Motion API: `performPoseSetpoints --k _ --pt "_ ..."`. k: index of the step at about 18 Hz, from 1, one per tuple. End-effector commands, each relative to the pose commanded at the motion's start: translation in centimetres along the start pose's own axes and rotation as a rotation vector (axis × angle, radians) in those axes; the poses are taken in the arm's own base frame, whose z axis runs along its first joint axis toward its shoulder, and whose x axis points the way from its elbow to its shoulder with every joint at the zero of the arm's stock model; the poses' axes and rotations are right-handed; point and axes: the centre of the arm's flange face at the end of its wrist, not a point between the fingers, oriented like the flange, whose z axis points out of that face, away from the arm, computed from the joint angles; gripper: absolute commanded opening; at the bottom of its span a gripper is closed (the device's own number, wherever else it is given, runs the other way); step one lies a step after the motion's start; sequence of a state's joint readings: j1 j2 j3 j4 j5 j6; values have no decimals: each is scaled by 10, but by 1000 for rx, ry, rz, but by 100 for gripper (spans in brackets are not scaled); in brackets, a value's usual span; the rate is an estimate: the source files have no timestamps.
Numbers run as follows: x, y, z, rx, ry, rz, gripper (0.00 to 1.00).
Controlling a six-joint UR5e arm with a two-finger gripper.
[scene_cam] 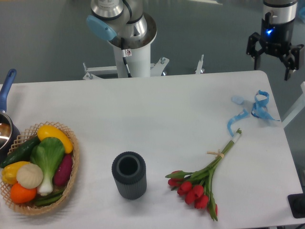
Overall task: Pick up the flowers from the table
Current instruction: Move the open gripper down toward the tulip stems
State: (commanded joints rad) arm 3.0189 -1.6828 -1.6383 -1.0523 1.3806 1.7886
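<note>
While most of the white worktop point(157, 105) lies bare, its left edge is crowded: a pot with a blue handle point(6, 119) is cut off by the frame at mid-left, and just below it sits a wicker basket point(71, 179) in the lower left, holding a yellow pepper, a cucumber, a leafy green with a white base, a purple piece, a pale round one and an orange one. Right of the basket, in the lower middle, a dark ribbed cup point(128, 174) stands upright with its mouth open to the camera. At the top of the frame, behind the far edge, rises the arm's white base point(128, 43). Right of the cup, in the lower right, the flowers point(202, 183) lie flat on the worktop, red heads toward the near edge and green stems running up and to the right, tied partway along with a tan band. Near the stem ends, toward the upper right, a curly blue ribbon point(252, 110) rests on the surface. Above it, in the upper right corner past the worktop's far corner, the gripper point(275, 52) hangs with its jaws spread apart and nothing between them, well apart from the flowers.
</note>
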Motion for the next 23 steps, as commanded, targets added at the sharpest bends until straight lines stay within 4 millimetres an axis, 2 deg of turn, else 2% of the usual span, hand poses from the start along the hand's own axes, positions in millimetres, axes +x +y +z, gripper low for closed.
performPoseSetpoints --k 6,10,14,18,21,23 --pt "1 -3 2 3 6 2 100" --pt "7 -7 14 34 27 -12 100" --pt "27 -14 48 97 40 -93 100" --pt "34 -71 95 132 115 -151 100" --pt "38 -101 138 137 181 -206 100" --pt "40 -109 156 137 178 -208 100"
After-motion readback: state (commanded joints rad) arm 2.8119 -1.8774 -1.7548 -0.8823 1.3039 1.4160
